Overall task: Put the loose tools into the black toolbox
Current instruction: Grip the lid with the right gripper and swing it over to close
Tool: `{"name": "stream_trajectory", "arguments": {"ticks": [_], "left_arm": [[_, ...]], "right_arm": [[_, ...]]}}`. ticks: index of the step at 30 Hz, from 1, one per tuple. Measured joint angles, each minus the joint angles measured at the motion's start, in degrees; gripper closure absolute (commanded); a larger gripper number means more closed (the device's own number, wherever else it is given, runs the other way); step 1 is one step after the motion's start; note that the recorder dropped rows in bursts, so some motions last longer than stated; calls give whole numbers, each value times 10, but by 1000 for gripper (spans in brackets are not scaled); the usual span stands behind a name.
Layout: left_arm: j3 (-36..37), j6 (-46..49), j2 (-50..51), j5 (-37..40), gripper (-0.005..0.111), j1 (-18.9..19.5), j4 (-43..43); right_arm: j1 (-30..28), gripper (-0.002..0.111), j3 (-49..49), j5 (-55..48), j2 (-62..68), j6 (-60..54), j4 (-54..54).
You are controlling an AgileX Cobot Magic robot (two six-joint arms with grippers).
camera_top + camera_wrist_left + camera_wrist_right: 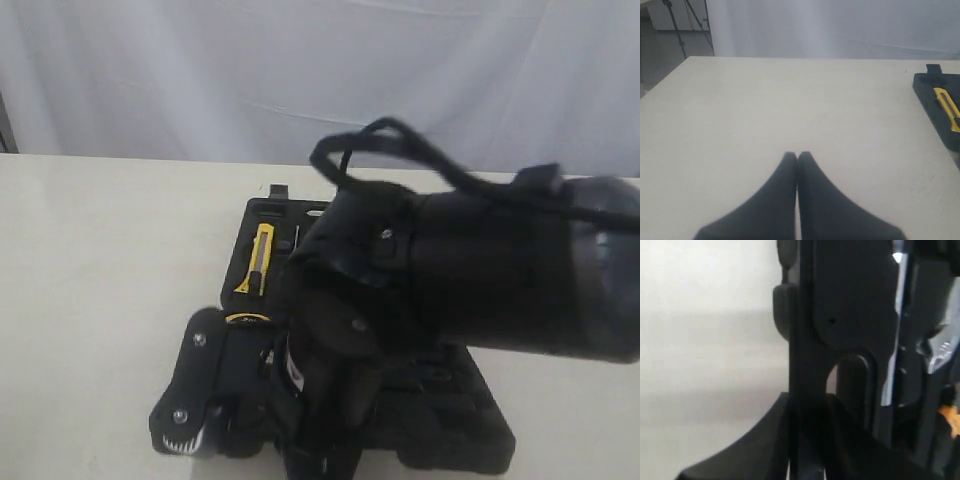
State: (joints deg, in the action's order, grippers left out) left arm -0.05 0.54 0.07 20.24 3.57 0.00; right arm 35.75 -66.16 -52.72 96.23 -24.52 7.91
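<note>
The black toolbox [462,424] lies open on the table, mostly hidden behind my right arm [480,270]. The yellow-black utility knife [261,258] rests in a slot of the far half, and it also shows as the utility knife [947,108] in the left wrist view. My right gripper [807,407] is shut on an upright black wall of the toolbox [850,300], beside its handle cutout [852,385]. An orange bit [952,419] shows past that wall. My left gripper [797,156] is shut and holds nothing, over bare table beside the toolbox [935,105]. Pliers, tape measure and tape roll cannot be made out.
The pale table [100,260] stretches wide on the left of the toolbox. A white curtain [200,70] hangs behind the table. A cable [400,135] loops over my right arm. A tripod [677,25] stands beyond the table's far corner.
</note>
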Motion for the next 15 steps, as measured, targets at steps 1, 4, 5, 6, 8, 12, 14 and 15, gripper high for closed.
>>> {"name": "stream_trajectory", "arguments": {"ticks": [1,4,5,6,8,12,14,15], "left_arm": [[0,0,0,0,107,0,0],[0,0,0,0,107,0,0],[0,0,0,0,107,0,0],[0,0,0,0,107,0,0],[0,0,0,0,107,0,0],[0,0,0,0,107,0,0],[0,0,0,0,107,0,0],[0,0,0,0,107,0,0]], "right_arm": [[0,108,-7,0,-9,7,10],[-1,108,-34,-5,-42,27,34],[-1,108,-45,-10,-52,31,38],[-2,108,-55,-13,-62,35,43],[-2,108,-73,-20,-76,39,48],[-9,109,-113,-27,-88,63,80],[-43,109,-124,-12,-77,78,83],[-59,109,-127,-1,-71,80,83]]}}
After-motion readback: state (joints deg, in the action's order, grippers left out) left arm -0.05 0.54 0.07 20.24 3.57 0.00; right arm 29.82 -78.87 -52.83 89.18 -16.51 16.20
